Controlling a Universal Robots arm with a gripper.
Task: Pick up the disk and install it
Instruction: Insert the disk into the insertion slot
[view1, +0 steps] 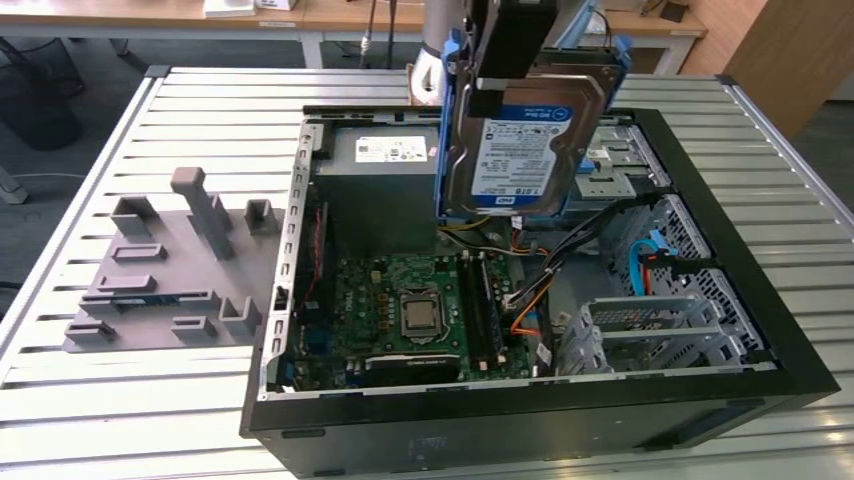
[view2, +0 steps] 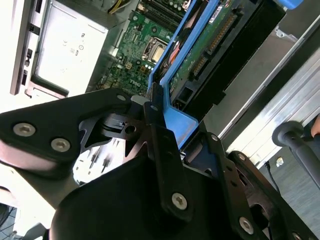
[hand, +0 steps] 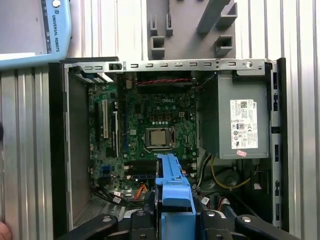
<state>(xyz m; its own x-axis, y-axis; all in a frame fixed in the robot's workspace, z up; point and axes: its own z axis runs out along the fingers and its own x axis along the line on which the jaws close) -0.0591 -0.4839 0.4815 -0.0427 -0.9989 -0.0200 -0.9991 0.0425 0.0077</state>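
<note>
Exterior view: gripper holds the disk up by the top of its blue carrier. Disk is clear of the table, upright, label side to the cam, over the far end of the open PC case. Grey PSU is just to the exterior view's left of it, and the mobo lies lower in the case. Case lies on the slatted table, near its front edge. Grey fixture block sits beside the case, toward the table edge at the exterior view's left. In the second wrist view, fingers are clamped on the carrier.
</note>
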